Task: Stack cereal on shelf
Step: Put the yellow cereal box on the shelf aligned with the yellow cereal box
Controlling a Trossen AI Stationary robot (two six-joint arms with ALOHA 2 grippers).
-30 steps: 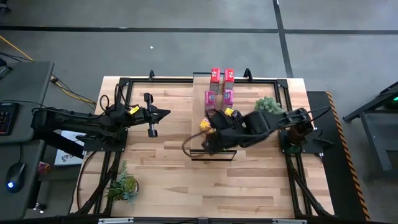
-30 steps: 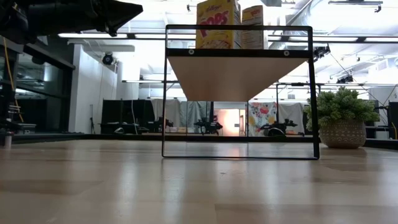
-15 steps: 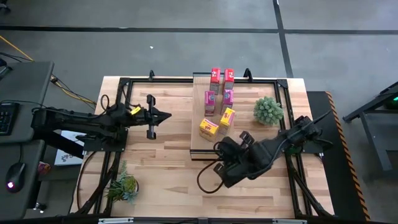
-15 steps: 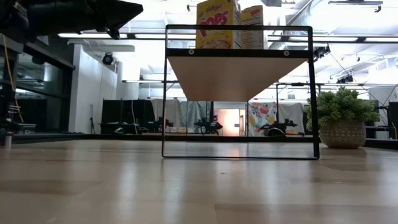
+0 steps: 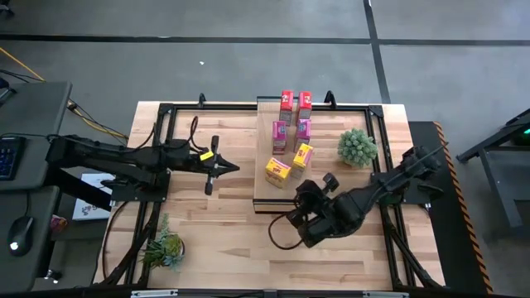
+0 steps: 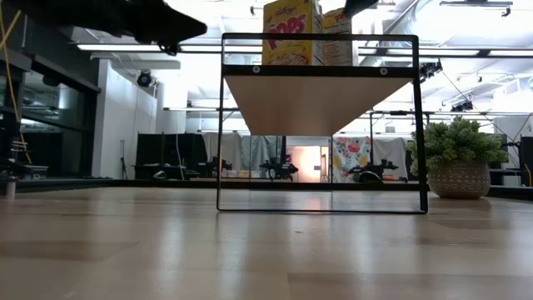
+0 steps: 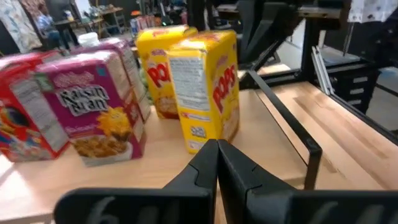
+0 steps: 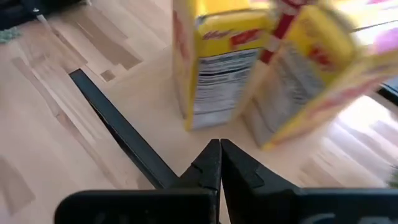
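Pale plank shelf (image 5: 269, 197) carries six cardboard cereal boxes (image 5: 278, 170); both pointed hands closed, empty.

Cereal boxes (image 7: 124, 93) upright on shelf (image 7: 273, 118)

Even bright overhead light, soft shadows. Low view backlit by ceiling strip lights (image 6: 466, 52), worktop (image 6: 250, 250) foreground soft with sheen. Right wrist view motion-blurred on yellow cereal boxes (image 8: 311, 68); left wrist view slightly soft.

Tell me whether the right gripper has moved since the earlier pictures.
Yes. The right gripper has pulled back off the shelf, toward the table's near edge, empty.
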